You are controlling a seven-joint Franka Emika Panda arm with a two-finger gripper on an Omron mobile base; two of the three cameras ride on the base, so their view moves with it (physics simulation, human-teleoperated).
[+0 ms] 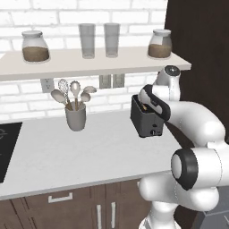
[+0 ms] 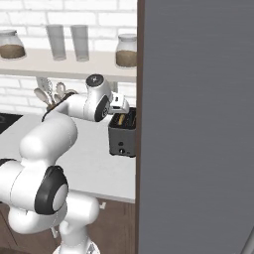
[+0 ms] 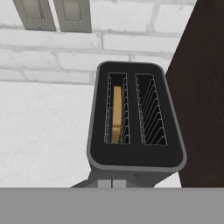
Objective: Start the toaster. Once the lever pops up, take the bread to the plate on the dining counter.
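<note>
A: Position check. Where is the small boxy dark grey-black toaster (image 1: pixel 145 117)?

B: At the right end of the pale worktop (image 1: pixel 89 152), tight against the tall dark wood panel (image 1: pixel 201 49) and close to the white brick wall (image 3: pixel 52 52). The arm bends over it, so the hand hangs above the top face.

A: And the thin slice of light tan bread (image 3: pixel 116 114)?

B: Standing on edge in the left slot as the hand view has it, sunk between the wire guides. The other slot holds nothing. From the right base view a tan edge shows at the top of the box.

A: The two-finger gripper (image 2: pixel 120 105), what state?

B: Jaws brought fully together, nothing between them. Likely kept so to make one blunt tip for pushing a lever rather than pinching anything.

A: Lever located?

B: A pale grey tab sits at the bottom edge of the hand view, by the toaster's near end face; I take that for the gripper's own closed fingertips, not the lever, though it is partly cut off. A small dark knob shows low on the end face in both base views.

A: Stage, in your judgement?

B: The start press. Whether the lever is already down, I cannot tell.

A: Anything nearby to mind?

B: A grey pot of wooden spoons and a whisk (image 1: pixel 74 107) stands well apart to the left; jars and glasses are up on the shelf.
</note>
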